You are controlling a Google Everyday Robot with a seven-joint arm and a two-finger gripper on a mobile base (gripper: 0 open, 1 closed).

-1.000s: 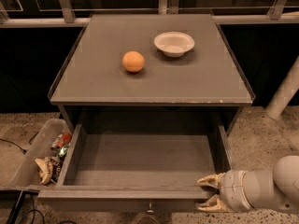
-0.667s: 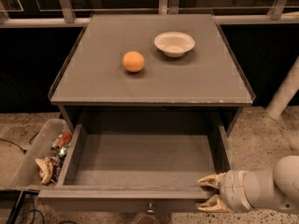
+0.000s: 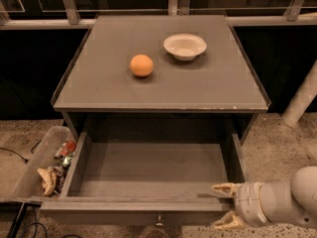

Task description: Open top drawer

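Top drawer [image 3: 153, 168] sits pulled far out from under the worktop [image 3: 163, 90], at the bottom of the view, with its deep grey inside fully exposed and nothing visible in it. Its small round knob [image 3: 158, 221] shows at the centre of the front panel, right at the lower edge of the view.

The end effector [image 3: 222, 206] is at the lower right, at the right end of the drawer's front panel. Its two fingers are spread, one tip above the front rim and one below it, so they straddle the panel. I cannot tell whether either finger presses on it.

On the worktop an orange [image 3: 141, 65] and a white bowl [image 3: 184, 46] stand near each other but apart, well back from the front edge. A bin [image 3: 34, 157] holding scraps sits on the floor to the left of the drawer.

Judging from how things lie, the opening looks essentially done: the drawer appears at or near full travel. What seems left is only to draw the end effector clear of the front panel.
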